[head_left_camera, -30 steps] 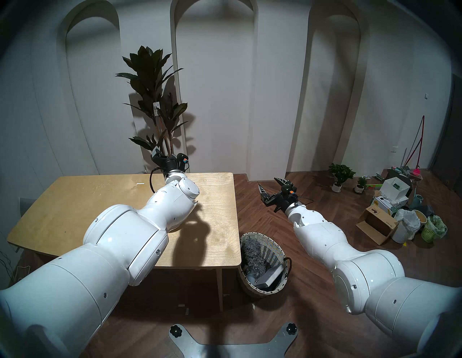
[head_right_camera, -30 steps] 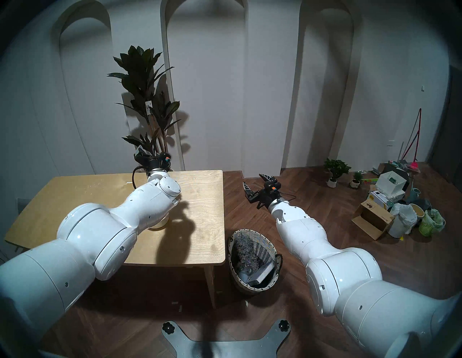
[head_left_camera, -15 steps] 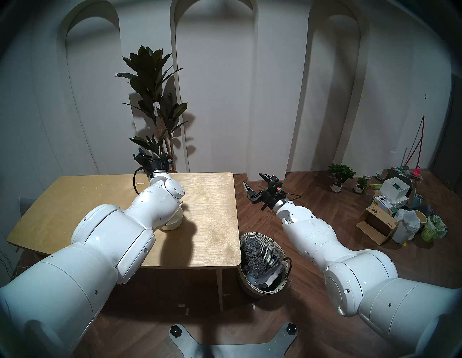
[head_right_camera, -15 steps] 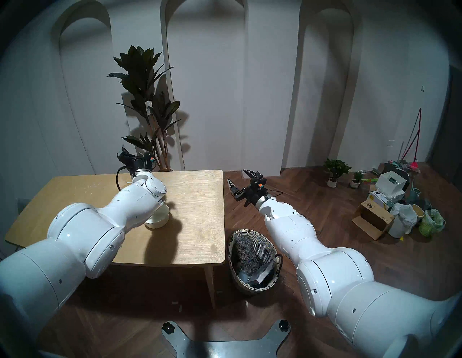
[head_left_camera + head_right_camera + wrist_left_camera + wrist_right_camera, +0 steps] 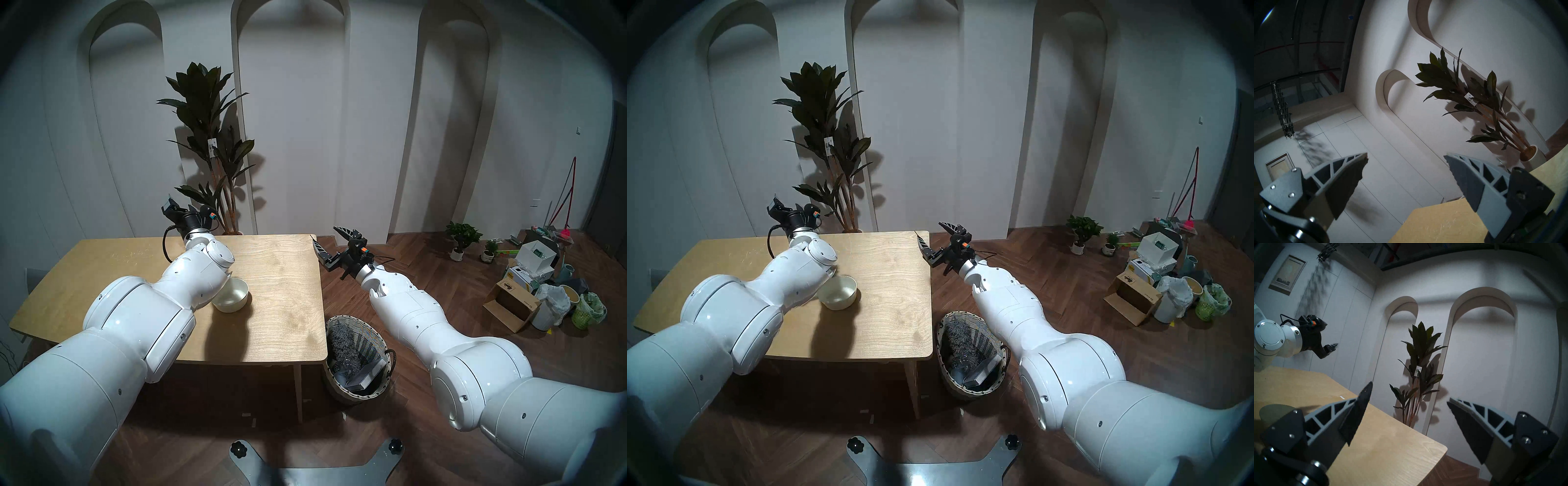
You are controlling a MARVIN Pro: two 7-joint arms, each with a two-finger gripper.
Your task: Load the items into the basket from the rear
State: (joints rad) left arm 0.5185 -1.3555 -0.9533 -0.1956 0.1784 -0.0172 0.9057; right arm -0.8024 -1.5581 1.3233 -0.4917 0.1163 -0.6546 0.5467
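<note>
A cream-white round bowl (image 5: 232, 298) (image 5: 839, 297) stands upright on the wooden table (image 5: 288, 305), partly under my left forearm. The woven basket (image 5: 336, 390) (image 5: 949, 383) stands on the floor by the table's near right corner. It holds a flat box (image 5: 364, 375), a glinting clear item and a grey fluffy thing. My left gripper (image 5: 1405, 155) is open and empty, raised past the table's far edge and aimed at the wall. My right gripper (image 5: 325, 235) (image 5: 1410, 392) is open and empty, in the air at the table's far right corner.
A tall potted plant (image 5: 210, 142) stands behind the table against the arched wall. Boxes, bags and a small green mesh basket (image 5: 583, 312) clutter the floor at far right, with small potted plants (image 5: 463, 237) nearby.
Both arms have swung to the left. My left forearm has moved off the bowl, which now shows. My right gripper has travelled from over the floor to the table's right edge.
</note>
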